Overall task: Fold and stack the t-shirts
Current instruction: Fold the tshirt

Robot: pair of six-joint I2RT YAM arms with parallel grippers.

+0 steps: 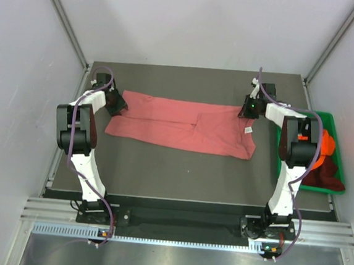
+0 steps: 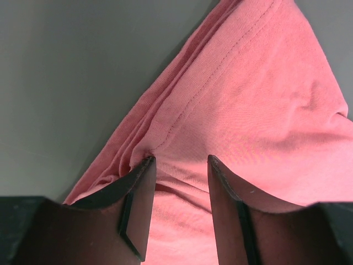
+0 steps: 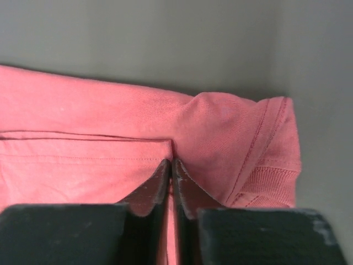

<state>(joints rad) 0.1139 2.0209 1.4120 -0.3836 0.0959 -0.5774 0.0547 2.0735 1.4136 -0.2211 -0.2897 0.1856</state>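
Note:
The salmon-pink t-shirt (image 1: 184, 125) lies folded in a long band across the far part of the dark table (image 1: 179, 176). My left gripper (image 1: 118, 106) is at the middle of the shirt's left end. In the left wrist view its jaws (image 2: 181, 160) stand apart over the pink cloth (image 2: 248, 99), tips resting on it. My right gripper (image 1: 247, 111) is at the shirt's far right corner. In the right wrist view its jaws (image 3: 172, 163) are pressed together on a fold of the shirt (image 3: 83, 110), beside the ribbed collar.
A green plastic bin (image 1: 335, 131) stands at the table's right edge, holding an orange shirt (image 1: 328, 144) and a dark maroon shirt (image 1: 328, 170). Grey walls surround the table. The right arm reaches past the bin's left side.

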